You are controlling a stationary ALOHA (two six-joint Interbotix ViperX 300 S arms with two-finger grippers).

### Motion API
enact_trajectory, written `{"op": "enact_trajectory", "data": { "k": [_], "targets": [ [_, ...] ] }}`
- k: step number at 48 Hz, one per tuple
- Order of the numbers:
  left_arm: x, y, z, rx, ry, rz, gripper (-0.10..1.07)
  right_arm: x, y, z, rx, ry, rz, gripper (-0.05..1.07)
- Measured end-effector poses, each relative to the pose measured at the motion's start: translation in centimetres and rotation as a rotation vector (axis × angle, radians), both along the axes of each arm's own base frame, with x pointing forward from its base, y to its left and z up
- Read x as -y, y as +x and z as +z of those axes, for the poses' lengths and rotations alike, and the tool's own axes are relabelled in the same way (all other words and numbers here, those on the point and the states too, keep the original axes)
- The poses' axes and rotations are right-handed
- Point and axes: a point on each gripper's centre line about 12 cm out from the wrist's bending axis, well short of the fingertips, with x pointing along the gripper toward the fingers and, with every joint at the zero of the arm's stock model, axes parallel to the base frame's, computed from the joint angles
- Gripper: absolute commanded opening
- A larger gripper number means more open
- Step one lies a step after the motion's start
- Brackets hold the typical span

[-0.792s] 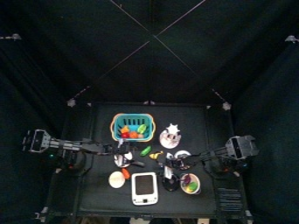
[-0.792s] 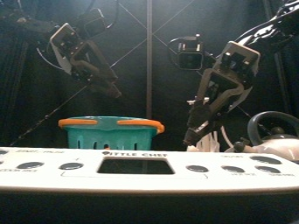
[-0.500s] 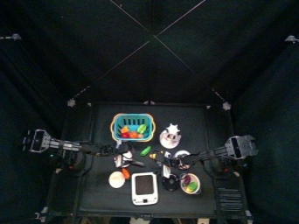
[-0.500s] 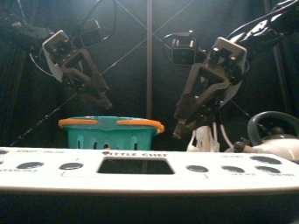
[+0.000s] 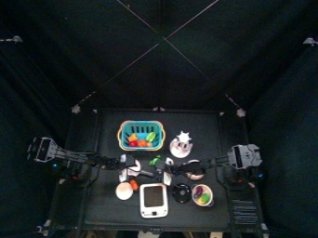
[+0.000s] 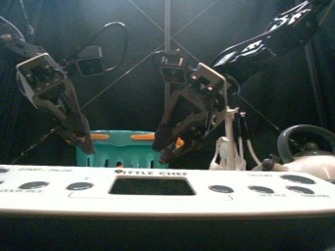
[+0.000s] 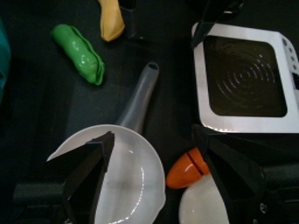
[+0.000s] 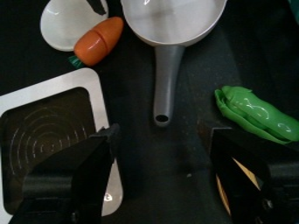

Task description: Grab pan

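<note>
The pan (image 7: 126,162) is a pale bowl with a long grey handle (image 7: 140,92), lying on the black table. My left gripper (image 7: 158,175) hangs open just above the bowl, one jaw over its rim, holding nothing. In the right wrist view the pan (image 8: 176,17) lies ahead, and its handle (image 8: 167,74) points back toward my right gripper (image 8: 163,175). That gripper is wide open and empty, short of the handle's end. In the front view the left gripper (image 6: 72,132) and the right gripper (image 6: 183,127) hang low behind the toy stove.
An orange carrot (image 7: 187,168) and a white plate (image 8: 65,22) lie beside the pan's bowl. A green pea pod (image 8: 257,112) lies near the handle, and the white toy stove (image 5: 152,198) at the front. A teal basket (image 6: 124,147) and a kettle (image 6: 308,152) stand behind.
My left arm has come down toward the table. In the front view the right gripper has swung left toward the middle, and the left gripper has sunk lower and further left.
</note>
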Motion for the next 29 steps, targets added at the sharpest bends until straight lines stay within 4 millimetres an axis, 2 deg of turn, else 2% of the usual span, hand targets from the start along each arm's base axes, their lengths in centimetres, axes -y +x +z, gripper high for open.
{"op": "enact_trajectory", "data": {
  "k": [12,29],
  "targets": [
    [0.0,-0.6,-0.5,-0.031,-0.018,0.011,1.03,0.3,2.0,-0.9,0.000,-0.003,-0.004,1.00],
    [-0.5,-3.1,1.2,0.048,-0.027,0.026,1.03,1.4,5.9,-3.2,-0.007,-0.022,-0.014,0.96]
  ]
}}
